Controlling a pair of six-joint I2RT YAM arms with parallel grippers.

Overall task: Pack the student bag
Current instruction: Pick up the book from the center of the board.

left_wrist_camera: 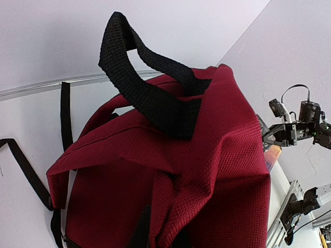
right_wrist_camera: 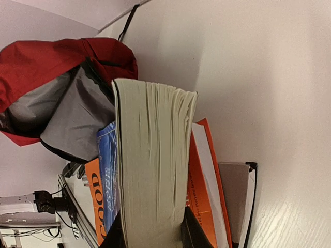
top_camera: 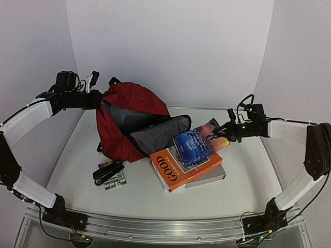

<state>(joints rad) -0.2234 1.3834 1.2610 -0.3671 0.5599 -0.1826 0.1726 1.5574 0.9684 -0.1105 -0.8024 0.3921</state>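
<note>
At left, the left gripper (top_camera: 94, 98) meets the upper rim of the student bag (top_camera: 124, 111) and appears clamped on the red fabric, its fingers hidden by bunched cloth in the wrist view; the hold seems meant to prop the bag up and keep its mouth gaping, with the grey lining (top_camera: 155, 135) facing the books; the black carry handle (left_wrist_camera: 150, 88) arches free above the top; the bag itself stands on the left-centre of the table, leaning towards the back wall.

In front of the bag lie a black stapler (top_camera: 107, 173) and, just beside it, a small flat box (top_camera: 116, 182) of coloured pieces, too small to identify.

Centre right, an orange book (top_camera: 173, 168) titled "GOOD" sits on a grey book (top_camera: 212, 178), both flat and near the bag's opening; over them a blue book (top_camera: 194, 147) is held tilted, its leading corner aimed at the lining, likely the next item to go in.

At right, the right gripper (top_camera: 226, 132) is closed on the blue book's far end, fingers pinching both covers across the page block.

The white table (top_camera: 248, 170) is smooth, with faint wood grain, edged by a metal rail (top_camera: 155, 225); plain white walls (top_camera: 170, 46) enclose it.
</note>
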